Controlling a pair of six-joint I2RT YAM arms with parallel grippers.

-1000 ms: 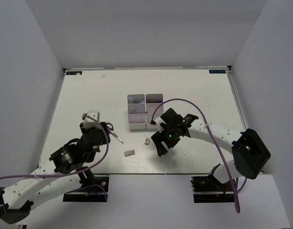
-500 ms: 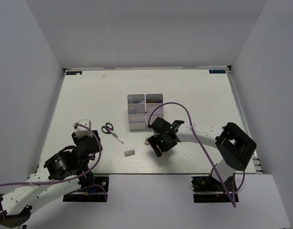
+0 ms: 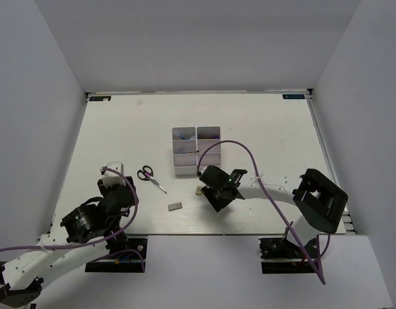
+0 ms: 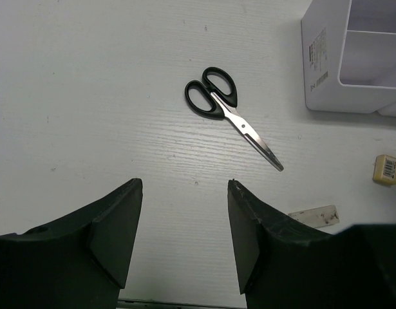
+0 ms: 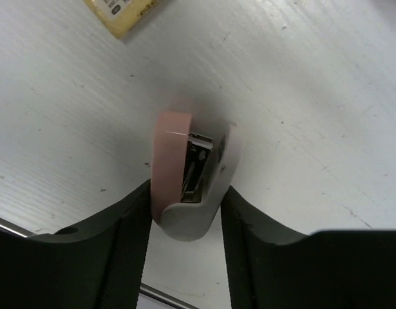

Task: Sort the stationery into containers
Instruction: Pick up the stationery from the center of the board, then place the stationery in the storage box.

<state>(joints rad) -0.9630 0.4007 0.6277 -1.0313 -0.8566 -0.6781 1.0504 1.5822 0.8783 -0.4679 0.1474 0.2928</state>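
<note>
1. Worktop centre carries the containers, a two-by-three block of small white open-top bins.
2. On the near side of that block lies a beige eraser. It sits between the block and the right gripper.
3. A grey-white flat block lies nearer the near edge, left of the eraser and apart from it.
4. Black-handled scissors lie left of the containers. Their handles are toward the far-left corner and their closed blades point toward the near-right corner, so the long axis runs diagonally.
5. In its wrist view the right gripper is clamped on a white-pink stapler-like piece, with one finger on the pink side and one on the white.
6. The piece rests on the worktop, lying on its side with the metal showing between its two halves. Its long axis runs straight out from the gripper.
7. The eraser lies ahead and left of the piece's far end, not touching it.
8. The left gripper is spread wide and holds nothing. It hangs over the near-left part of the worktop with the scissors ahead of it.
</note>
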